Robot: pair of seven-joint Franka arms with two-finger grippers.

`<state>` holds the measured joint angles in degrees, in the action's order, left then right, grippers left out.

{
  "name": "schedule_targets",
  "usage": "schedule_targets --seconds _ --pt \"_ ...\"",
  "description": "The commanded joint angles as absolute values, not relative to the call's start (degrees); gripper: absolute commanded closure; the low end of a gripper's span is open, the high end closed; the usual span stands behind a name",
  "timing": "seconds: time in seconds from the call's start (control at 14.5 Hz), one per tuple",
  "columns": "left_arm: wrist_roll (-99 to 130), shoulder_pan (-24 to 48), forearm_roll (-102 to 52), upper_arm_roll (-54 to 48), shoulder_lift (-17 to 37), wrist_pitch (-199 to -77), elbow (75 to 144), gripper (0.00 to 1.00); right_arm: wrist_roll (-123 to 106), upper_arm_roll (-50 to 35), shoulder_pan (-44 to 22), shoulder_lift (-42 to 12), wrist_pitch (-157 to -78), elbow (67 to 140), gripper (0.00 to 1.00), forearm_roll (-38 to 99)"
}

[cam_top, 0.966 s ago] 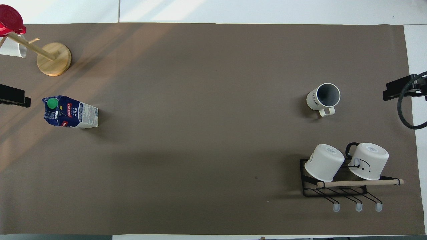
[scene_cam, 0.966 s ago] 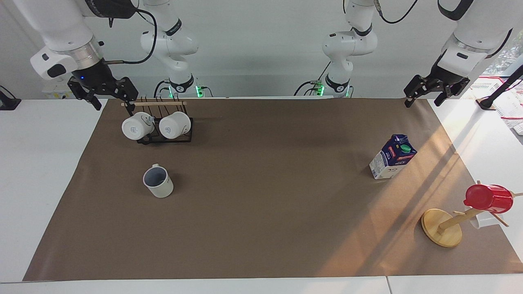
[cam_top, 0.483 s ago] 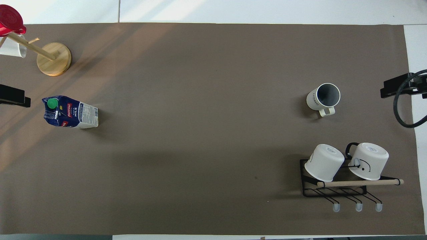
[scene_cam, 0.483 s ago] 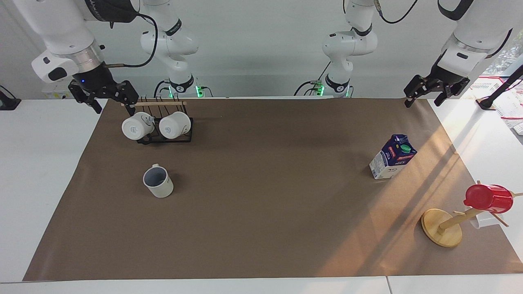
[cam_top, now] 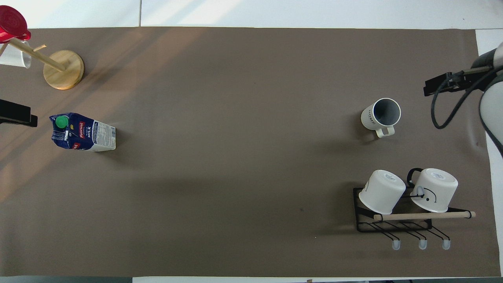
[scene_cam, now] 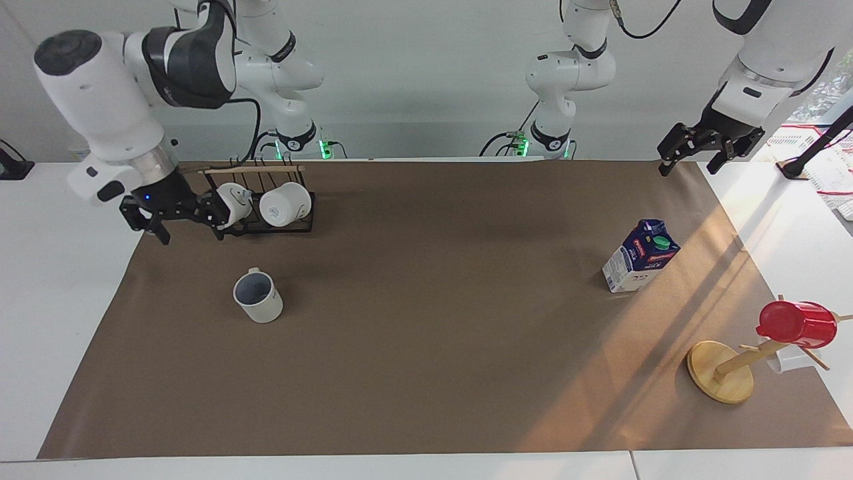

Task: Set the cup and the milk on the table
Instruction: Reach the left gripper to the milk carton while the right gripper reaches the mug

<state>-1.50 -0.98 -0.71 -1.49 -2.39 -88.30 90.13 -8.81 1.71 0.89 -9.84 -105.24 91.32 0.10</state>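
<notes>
The table (scene_cam: 426,413), covered by a brown sheet, is seen carrying everything. The right arm is found lowered since a second ago, so that the right gripper (scene_cam: 178,220) is now held over the sheet's edge beside the black rack (scene_cam: 266,223) of two white mugs (cam_top: 408,192); its fingers are spread wide and nothing is gripped or touched. The left gripper (scene_cam: 696,153) is kept waiting over the sheet's corner at the left arm's end, fingers open and empty, barely shifted. The wooden mug tree (scene_cam: 723,370) bears a red cup (scene_cam: 796,325). The milk (cam_top: 82,132), printed "Pascual MILK", is stood upright toward the left arm's end. The cup (cam_top: 381,115), marked "HOME", is stood upright toward the right arm's end, farther from the robots than the rack.
</notes>
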Motion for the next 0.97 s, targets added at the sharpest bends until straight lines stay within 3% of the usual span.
schedule_targets --seconds 0.0,0.21,0.83,0.9 --pt "-0.7 -1.23 -0.62 -1.23 -5.88 -95.08 97.28 0.0 -14.75 1.32 2.37 -12.04 -113.78 96.13 0.0 2.63" --pt "-0.62 -1.32 -0.62 -1.23 -5.63 -98.86 100.09 0.0 -16.35 1.32 2.46 -12.56 -122.86 103.79 0.0 3.08" --pt "-0.7 -2.81 -0.62 -1.23 -4.57 -116.52 113.54 0.0 -20.56 1.32 1.85 -16.25 -126.91 108.19 0.0 3.08" --pt "-0.62 -2.81 -0.62 -1.23 -4.14 -118.72 114.95 0.0 -21.0 1.32 1.76 -16.61 -127.87 108.28 0.06 3.08"
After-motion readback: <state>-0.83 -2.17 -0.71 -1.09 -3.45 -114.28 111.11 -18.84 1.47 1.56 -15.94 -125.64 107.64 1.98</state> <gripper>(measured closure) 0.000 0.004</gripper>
